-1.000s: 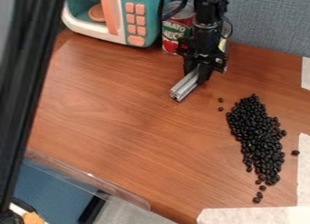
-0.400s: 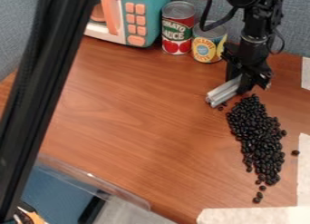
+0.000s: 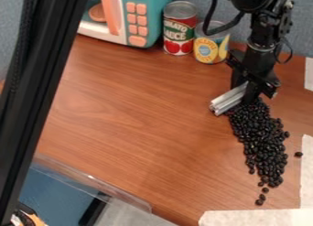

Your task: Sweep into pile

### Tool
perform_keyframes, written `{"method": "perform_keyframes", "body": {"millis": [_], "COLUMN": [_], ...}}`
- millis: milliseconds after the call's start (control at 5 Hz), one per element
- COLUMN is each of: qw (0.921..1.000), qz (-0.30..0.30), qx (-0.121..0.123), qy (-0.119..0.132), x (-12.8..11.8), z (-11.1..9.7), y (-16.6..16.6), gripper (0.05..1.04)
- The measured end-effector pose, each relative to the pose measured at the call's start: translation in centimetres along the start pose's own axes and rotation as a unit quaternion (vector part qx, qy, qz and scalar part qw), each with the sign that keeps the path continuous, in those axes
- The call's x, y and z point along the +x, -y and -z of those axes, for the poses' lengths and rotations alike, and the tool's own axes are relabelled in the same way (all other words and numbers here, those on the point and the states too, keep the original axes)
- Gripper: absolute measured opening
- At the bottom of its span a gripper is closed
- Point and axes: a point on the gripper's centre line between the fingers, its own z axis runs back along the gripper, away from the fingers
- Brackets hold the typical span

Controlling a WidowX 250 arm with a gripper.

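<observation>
Though loose, beans (image 3: 260, 140) beside hand (image 3: 245, 91)

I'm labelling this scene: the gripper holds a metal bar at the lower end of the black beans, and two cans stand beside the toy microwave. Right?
One thing is off: the camera view shows the gripper holding the metal bar at the upper end of the black beans, not the lower. The rest stands.
</observation>
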Motion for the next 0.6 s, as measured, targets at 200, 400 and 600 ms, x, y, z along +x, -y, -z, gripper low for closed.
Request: {"method": "perform_keyframes", "body": {"millis": [200, 400, 600], "qw": [0.9999, 0.9996, 0.9996], "qz": [0.013, 0.025, 0.026], "qx": [-0.002, -0.012, -0.015], "qy": [-0.003, -0.004, -0.002], "x": [-0.5, -1.0, -1.1], "z": [0.0, -0.3, -0.3], "y": [0.9, 2.5, 2.9], "gripper": [0.369, 0.369, 0.369]}}
